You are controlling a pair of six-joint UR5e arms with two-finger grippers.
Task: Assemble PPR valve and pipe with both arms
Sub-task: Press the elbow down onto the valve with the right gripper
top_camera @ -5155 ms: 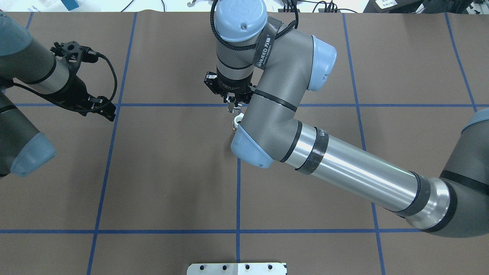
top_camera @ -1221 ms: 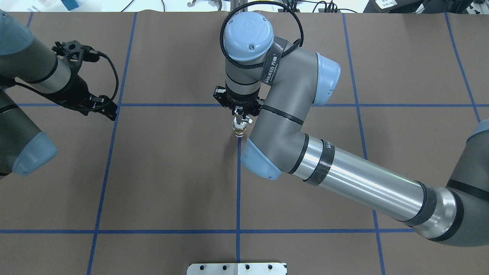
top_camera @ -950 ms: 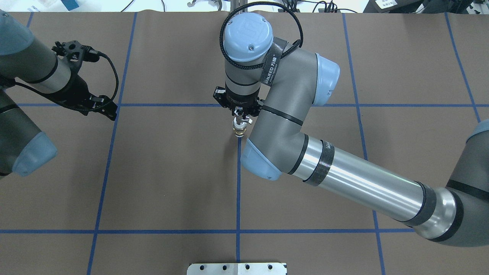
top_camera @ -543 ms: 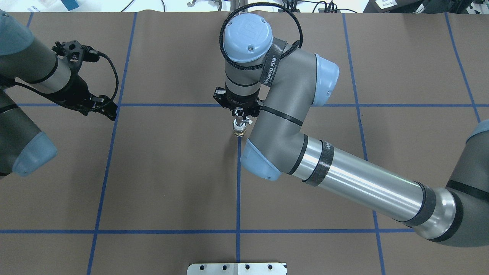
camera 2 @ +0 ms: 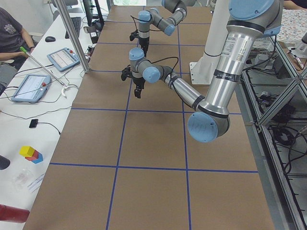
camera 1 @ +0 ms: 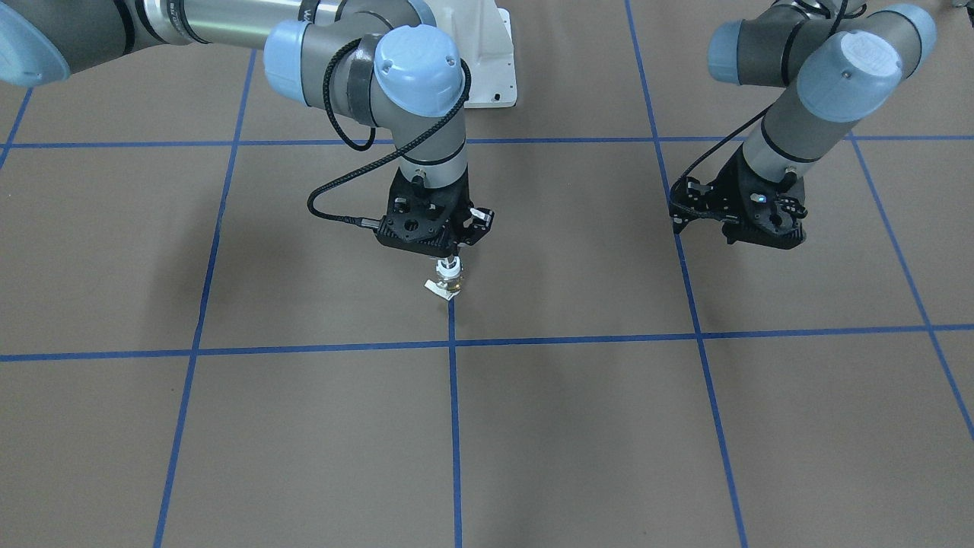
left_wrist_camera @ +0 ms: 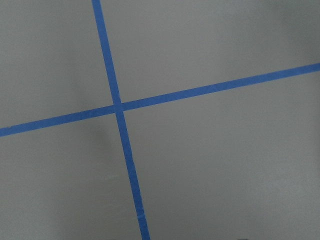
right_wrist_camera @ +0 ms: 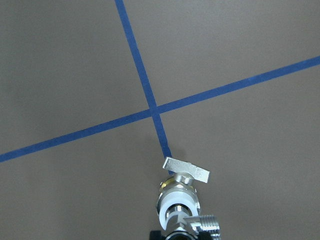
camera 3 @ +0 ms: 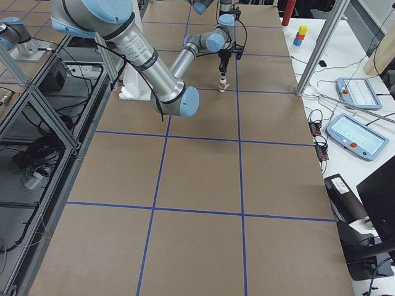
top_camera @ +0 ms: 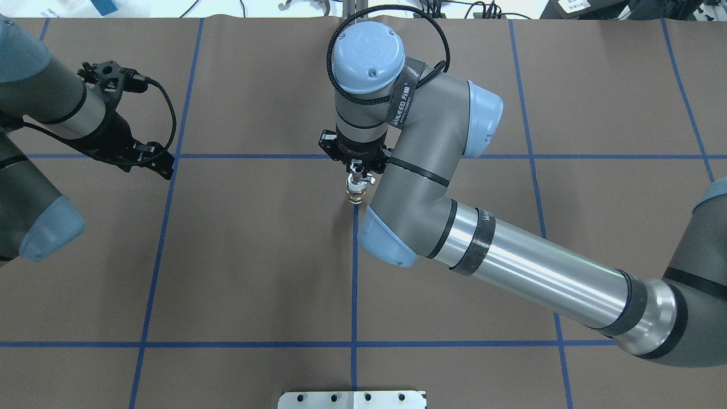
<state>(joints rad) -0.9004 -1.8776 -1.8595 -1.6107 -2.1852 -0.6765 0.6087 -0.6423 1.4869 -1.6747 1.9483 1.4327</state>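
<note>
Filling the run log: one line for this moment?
right hand: shut on valve, near table centre | left hand: aside, nothing held, state unclear

A black strap point(top_camera: 401, 102) around the right arm point(top_camera: 431, 170), near the worktop's far edge, carries white lettering that looks like "WAJEED", followed by two Chinese characters too small to make out. A second black band point(top_camera: 480, 238) further down the arm shows only a partial "W". Nothing else is legible.

The brown tabletop point(top_camera: 244, 267) looks matt and paper-like, crossed by smooth blue tape lines point(top_camera: 354, 284). The small valve point(right_wrist_camera: 179, 192) is glossy chrome and brass metal with a white plastic collar. The grey right arm point(top_camera: 431, 165) is matt, with a polished metal tube.
</note>
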